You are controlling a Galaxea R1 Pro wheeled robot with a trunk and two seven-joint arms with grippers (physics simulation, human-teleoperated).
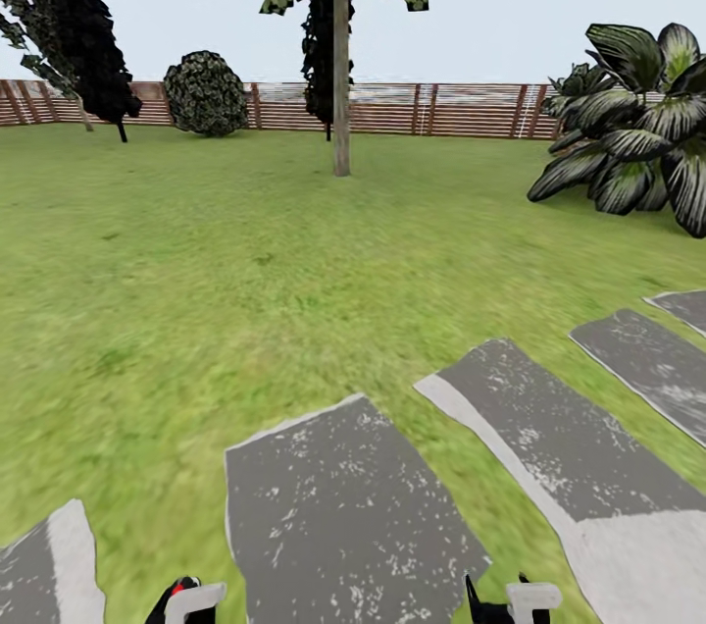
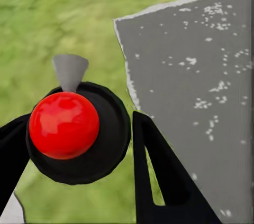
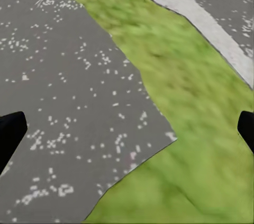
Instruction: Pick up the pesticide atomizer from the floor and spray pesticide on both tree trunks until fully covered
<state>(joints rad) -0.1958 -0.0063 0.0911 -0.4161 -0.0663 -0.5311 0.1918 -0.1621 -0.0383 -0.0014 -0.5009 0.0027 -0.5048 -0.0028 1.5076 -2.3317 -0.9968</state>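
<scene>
Between your left gripper point(image 2: 79, 150) black fingers, pinched: red-domed black plastic atomizer point(image 2: 64, 124), light, slick; hold body. Right gripper point(image 3: 127, 129) spread, empty.

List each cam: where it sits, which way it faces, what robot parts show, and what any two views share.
Head: on the head, facing forward and down over the lawn toward the tree trunk; both wrists show low in frame.
Left wrist: near the left gripper, facing down; black fingers close on the red-topped atomizer.
Right wrist: near the right gripper, facing down; fingertips wide apart, nothing between.
Shared: the grey paving slab.
</scene>
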